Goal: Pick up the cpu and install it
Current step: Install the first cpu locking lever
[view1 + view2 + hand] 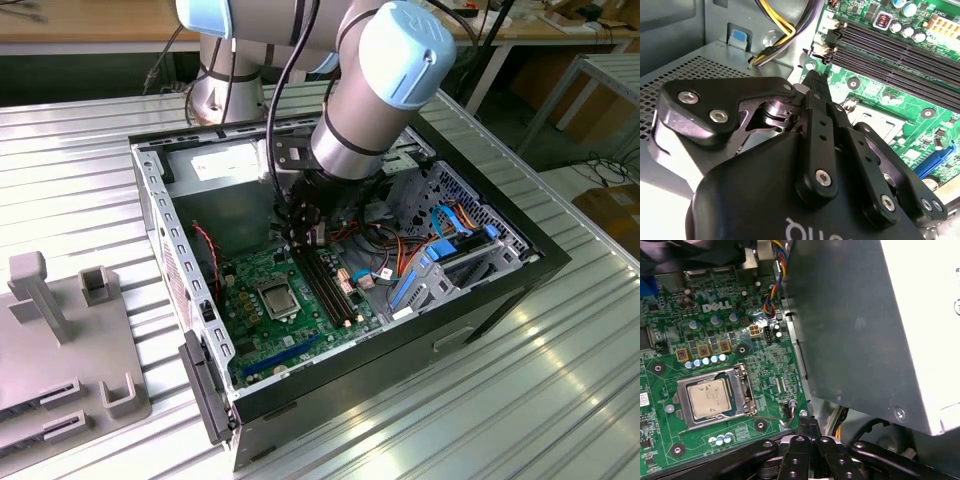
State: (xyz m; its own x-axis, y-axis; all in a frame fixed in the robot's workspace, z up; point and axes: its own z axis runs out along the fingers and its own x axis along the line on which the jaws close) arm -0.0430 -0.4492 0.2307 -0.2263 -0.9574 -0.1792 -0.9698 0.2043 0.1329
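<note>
Exterior view: open PC case on the ribbed table, arm reaching down into it. Landmark is the motherboard. Grey power-supply box sits just beside its edge; black memory slots run along it near the middle.

CPU socket is on the motherboard, frame and plate around it. The cpu already lies inside that socket, silver top up, level with the frame as far as I can judge.

Handling, my read: light, thin, rigid, slick metal lid. Fragile underside contacts, so no dragging or tilting. Only sane hold is by two opposite edges, fingers clear of the socket frame, which leaves little room while it's seated.

Gripper hovers over the motherboard's edge next to the power-supply box, near the socket but not over it. In both wrist views the fingers look pinched together with nothing between them, though the tips are partly hidden. It touches neither cpu nor board.
</note>
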